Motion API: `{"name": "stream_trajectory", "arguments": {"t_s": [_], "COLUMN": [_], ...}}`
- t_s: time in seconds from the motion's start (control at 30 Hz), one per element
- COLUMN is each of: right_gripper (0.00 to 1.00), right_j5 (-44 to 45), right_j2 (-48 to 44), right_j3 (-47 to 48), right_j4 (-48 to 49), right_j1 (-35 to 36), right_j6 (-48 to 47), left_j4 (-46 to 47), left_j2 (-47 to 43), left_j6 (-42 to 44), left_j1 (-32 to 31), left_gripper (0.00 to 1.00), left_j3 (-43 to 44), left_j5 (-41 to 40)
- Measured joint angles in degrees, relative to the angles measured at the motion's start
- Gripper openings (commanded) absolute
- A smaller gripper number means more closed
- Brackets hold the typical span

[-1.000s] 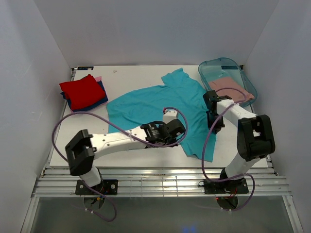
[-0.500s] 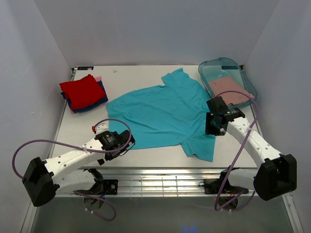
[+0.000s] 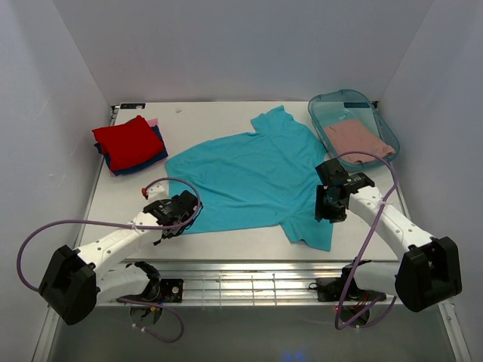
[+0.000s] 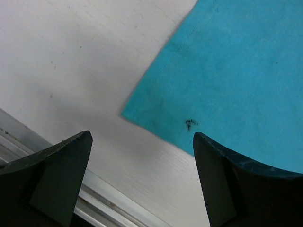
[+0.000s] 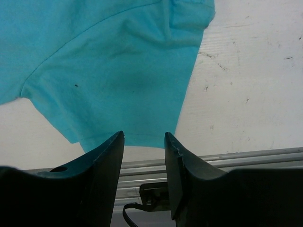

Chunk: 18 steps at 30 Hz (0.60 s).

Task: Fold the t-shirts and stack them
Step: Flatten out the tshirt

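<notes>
A large teal t-shirt [image 3: 253,173] lies spread flat across the middle of the table. Folded t-shirts sit stacked at the back left, a red one [image 3: 127,140] on top of a dark blue one [image 3: 148,160], with a pink edge [image 3: 152,121] behind. A dusty-pink t-shirt [image 3: 358,137] lies in the teal tub [image 3: 323,108]. My left gripper [image 3: 186,211] hovers wide open at the teal shirt's near left corner [image 4: 142,116], nothing between its fingers. My right gripper [image 3: 326,208] is open above the shirt's near right sleeve [image 5: 123,90], holding nothing.
The table's near edge [image 3: 249,256] meets a ribbed metal rail [image 3: 249,283] just in front of both grippers. White walls close in the sides and back. Purple cables [image 3: 53,230] loop off both arms.
Both grippers have opened. The left arm swung from the shirt's middle out to its near left corner; the right arm shifted toward the near right sleeve.
</notes>
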Motion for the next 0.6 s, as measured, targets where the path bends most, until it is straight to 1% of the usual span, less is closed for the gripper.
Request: {"name": "stream_trajectory", "arguments": {"t_s": [0.13, 0.27, 0.37, 0.5, 0.6], "right_gripper": [0.46, 0.46, 0.46, 0.46, 0.45], "right_j5": [-0.17, -0.13, -0.13, -0.13, -0.13], "right_j2": [-0.70, -2.14, -2.84, -3.06, -4.04], "right_j3": [-0.55, -0.59, -0.59, -0.90, -2.25], "right_j4": [-0.26, -0.70, -1.38, -2.08, -2.14], "right_j1": [0.59, 0.79, 0.79, 0.96, 1.01], "right_j6": [1.03, 1.51, 1.73, 2.40, 2.91], "left_j4": [7.56, 12.57, 14.51, 13.84, 12.20], "left_j2": [-0.22, 0.87, 2.97, 4.52, 2.95], "left_j6": [8.04, 13.18, 15.37, 15.69, 15.23], "left_j1": [6.14, 11.23, 12.13, 12.13, 12.13], "left_gripper": [0.98, 0.95, 0.90, 0.88, 0.88], "left_j3": [-1.88, -1.99, -1.99, -1.97, -1.90], "left_j5": [1.42, 4.15, 6.32, 9.55, 11.23]}}
